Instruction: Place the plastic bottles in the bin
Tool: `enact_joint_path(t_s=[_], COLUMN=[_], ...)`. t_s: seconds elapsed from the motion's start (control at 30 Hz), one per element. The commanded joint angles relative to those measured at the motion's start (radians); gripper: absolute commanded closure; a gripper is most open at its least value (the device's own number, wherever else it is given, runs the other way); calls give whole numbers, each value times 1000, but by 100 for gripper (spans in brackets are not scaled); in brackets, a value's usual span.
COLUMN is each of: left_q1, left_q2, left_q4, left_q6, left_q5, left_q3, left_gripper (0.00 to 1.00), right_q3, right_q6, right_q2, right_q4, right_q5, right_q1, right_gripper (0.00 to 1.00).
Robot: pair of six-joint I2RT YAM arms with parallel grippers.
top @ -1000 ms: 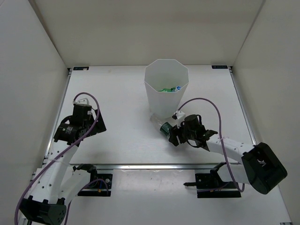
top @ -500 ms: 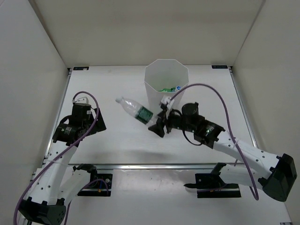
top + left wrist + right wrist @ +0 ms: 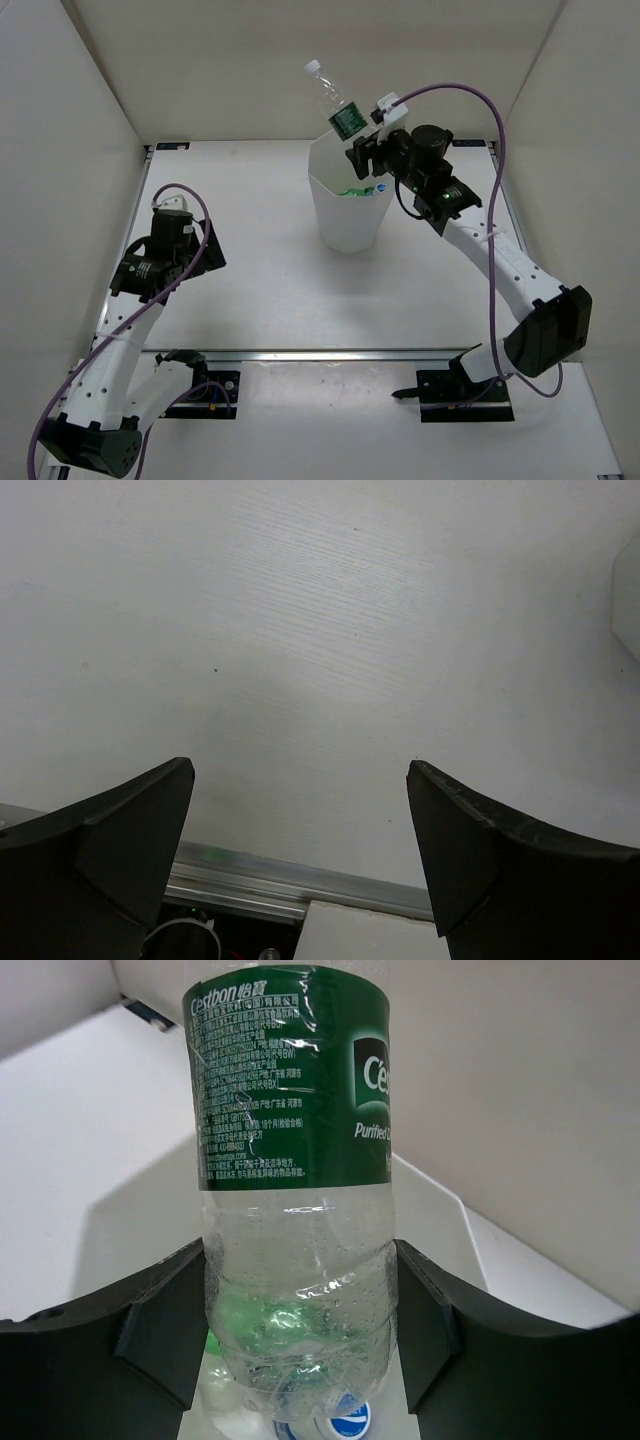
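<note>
One clear dimpled bottle [image 3: 336, 101] (glossy green label) above faceted translucent bin [image 3: 350, 226].

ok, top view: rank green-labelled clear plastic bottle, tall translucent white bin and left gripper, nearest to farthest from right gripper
1. green-labelled clear plastic bottle: in its grip.
2. tall translucent white bin: just beneath.
3. left gripper: far left, near side.

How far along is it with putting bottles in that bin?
Green and blue bottles already lie inside the bin. The right gripper holds a green-labelled bottle above its rim; only the drop remains. No other bottle shows on the table; the left gripper hangs open, empty.
</note>
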Motion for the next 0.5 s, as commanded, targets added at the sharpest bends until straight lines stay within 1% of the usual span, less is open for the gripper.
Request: enact_joint_path(t_s=[0.0,0.03,0.13,0.17,0.2,0.3,0.33,0.4,0.47], left_q1=[13,12,15,15,18,16,16,19,19], left_q2=[20,21,31,34,38,47,50,57,63], left_q4=[22,30,54,62,67,91,94,104,113], left_q6=[15,17,22,23,28,23,25,31,25], left_q5=[-23,-23,-21,-18,-18,-3,5,9,17], left_q3=[32,34,31,34,37,34,37,31,26], left_gripper=[1,2,1,1,1,1,1,1,1], right_q3=[38,45,44,39,29,-4,-11,-8,-19], right_q6=[-16,-11,-2,1,-5,-8,3,41,76], right_q2=[29,41,58,50,52,-8,-20,-62,-107], right_q4=[22,3,-24,-22,-16,13,4,-27,-62], right_q5=[19,16,15,45,64,107,105,171,190], right_q1=[-15,-26,-34,-34,-24,-4,-6,-9,-14], right_gripper=[46,43,17,13,1,1,0,1,1])
